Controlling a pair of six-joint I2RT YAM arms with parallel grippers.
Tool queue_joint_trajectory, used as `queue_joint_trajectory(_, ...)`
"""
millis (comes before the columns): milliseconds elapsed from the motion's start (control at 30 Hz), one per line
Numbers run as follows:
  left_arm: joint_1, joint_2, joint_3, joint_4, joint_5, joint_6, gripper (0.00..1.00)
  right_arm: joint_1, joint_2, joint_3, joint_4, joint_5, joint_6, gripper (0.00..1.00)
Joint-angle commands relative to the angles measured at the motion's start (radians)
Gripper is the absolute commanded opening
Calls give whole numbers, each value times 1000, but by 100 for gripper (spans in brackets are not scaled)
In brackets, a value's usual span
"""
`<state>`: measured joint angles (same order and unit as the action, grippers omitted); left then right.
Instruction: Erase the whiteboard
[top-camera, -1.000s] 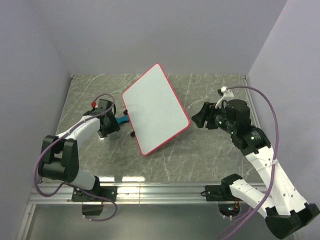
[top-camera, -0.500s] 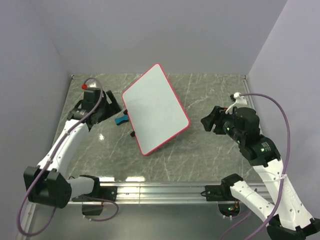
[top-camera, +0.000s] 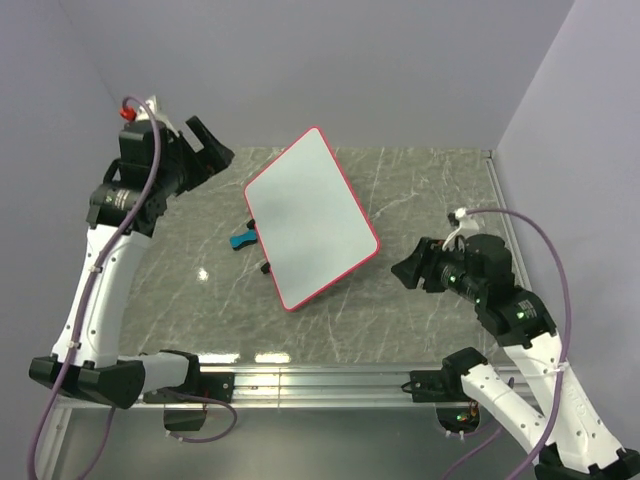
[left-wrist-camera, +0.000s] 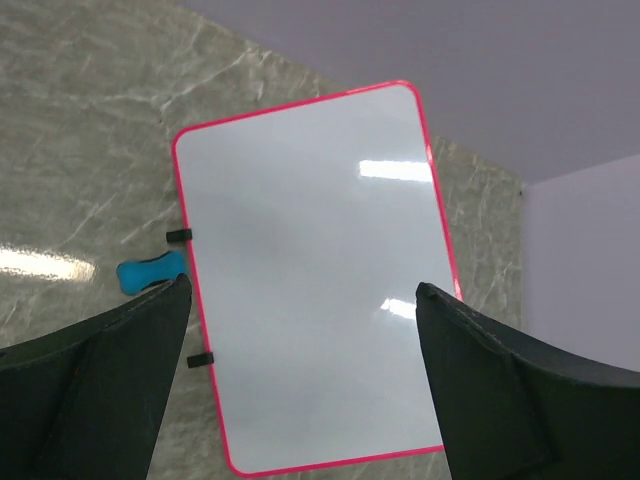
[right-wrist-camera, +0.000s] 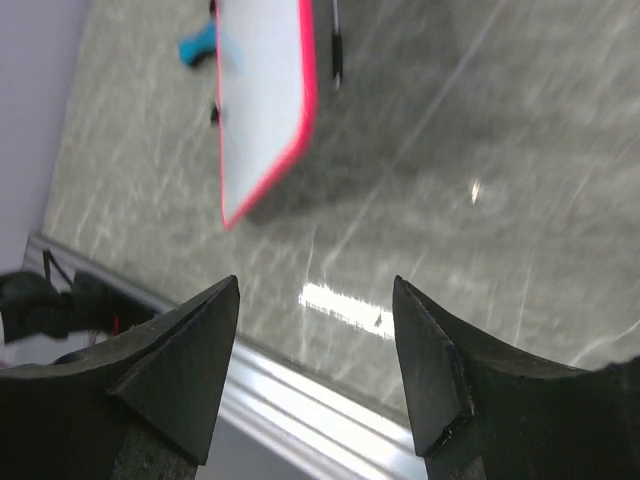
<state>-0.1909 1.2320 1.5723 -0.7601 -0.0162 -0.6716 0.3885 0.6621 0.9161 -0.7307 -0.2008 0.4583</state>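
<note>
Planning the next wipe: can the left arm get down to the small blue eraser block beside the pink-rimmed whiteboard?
Probably yes: the open left gripper is raised high, well back from the blue eraser block, with nothing in between.

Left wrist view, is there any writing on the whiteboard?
No, the whiteboard shows a blank white face inside its red rim, marked only by glare from the lights.

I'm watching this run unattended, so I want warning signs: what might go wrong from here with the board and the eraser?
The whiteboard stands raised on small black feet, so a sideways nudge may slide or tip it. The blue eraser lies close beside the board's edge; the open left gripper reaching for it could knock the rim.
</note>
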Motion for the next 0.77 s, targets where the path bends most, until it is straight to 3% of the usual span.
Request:
queue_joint_trajectory(0,1,53,138,-122,2,14,98,6,-74,-103,-50,-115,40,70)
queue_joint_trajectory(200,1,110,316,-222,45,-13,96,6,-275,-270,-52,-166,138,73)
queue_joint_trajectory(333,-1,110,354,-258,52,-19,96,4,-349,-312,-87,-199,160,75)
queue_joint_trajectory(600,1,23,292,-228,93,7,94,6,-363,-286,-162,-230,155,76)
queue_joint_trajectory(733,1,-18,285,-249,49,30,96,6,-334,-243,-193,-233,137,76)
